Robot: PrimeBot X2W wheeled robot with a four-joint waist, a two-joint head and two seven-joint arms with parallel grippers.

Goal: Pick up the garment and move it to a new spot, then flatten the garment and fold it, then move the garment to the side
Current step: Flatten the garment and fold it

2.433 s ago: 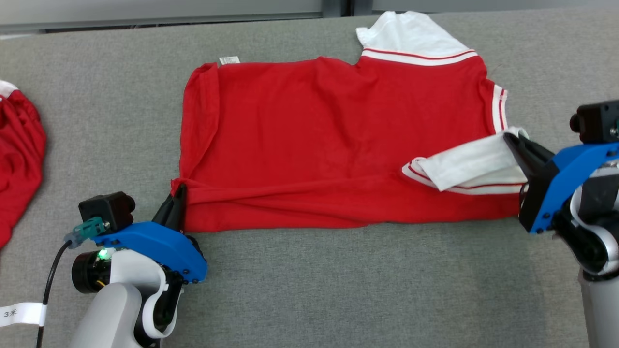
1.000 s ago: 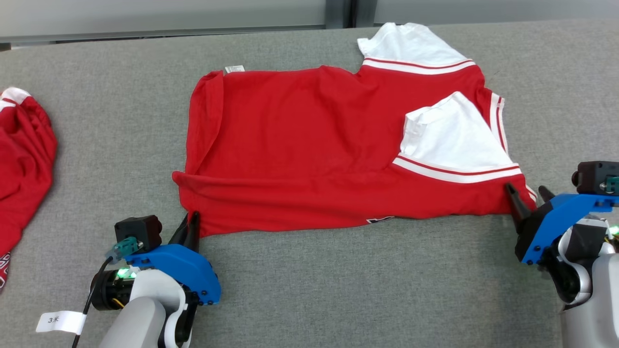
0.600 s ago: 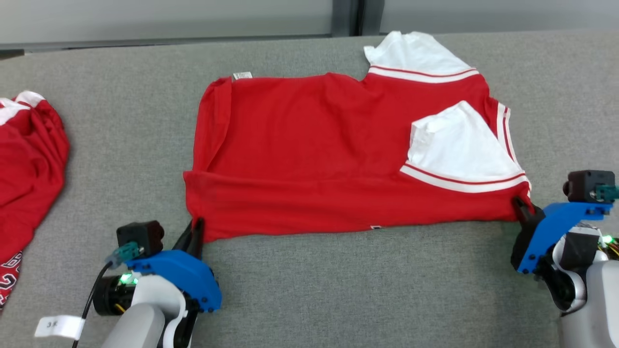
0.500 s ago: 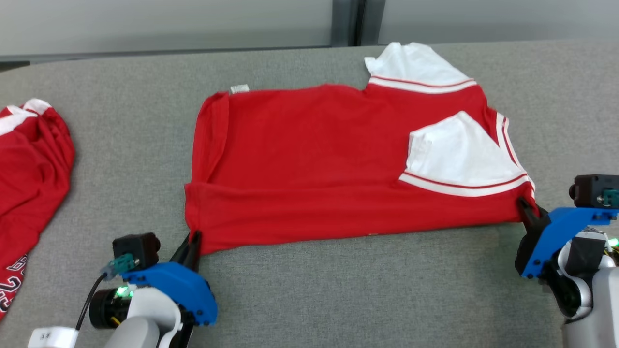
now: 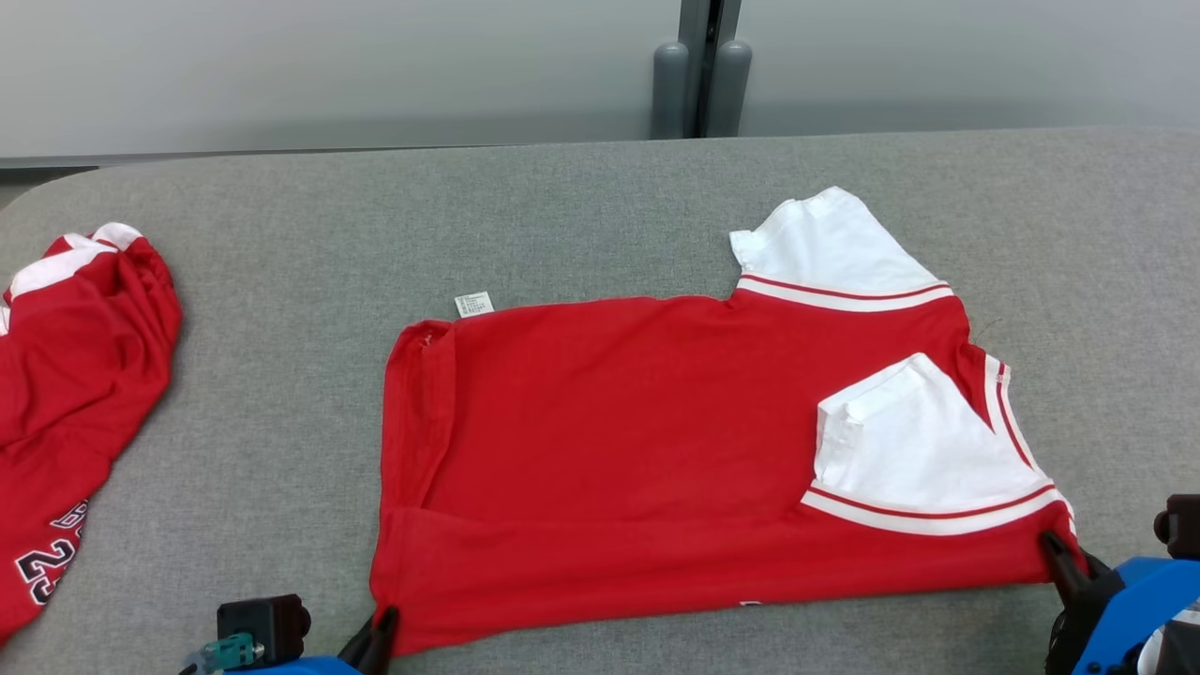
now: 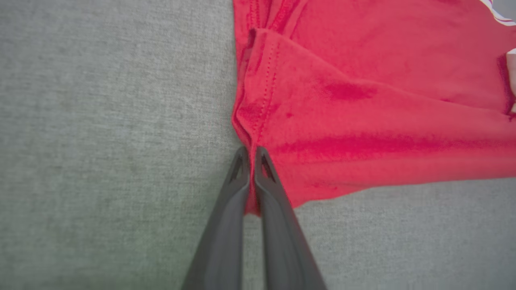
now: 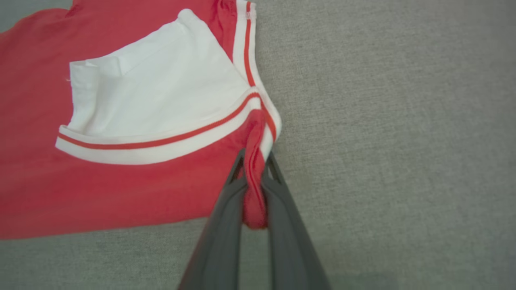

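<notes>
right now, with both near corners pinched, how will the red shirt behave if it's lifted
Likely floppy: the red shirt bunches into folds where the left gripper and right gripper pinch it, so the middle would probably sag. Probably light, since thin fabric lies creased on the table. The folded-in white sleeve lies loose and may flop open.

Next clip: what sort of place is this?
Likely a lab or test workspace: a wide grey fabric-covered table, plain pale wall panels behind, and a second red jersey lying at its left.
</notes>
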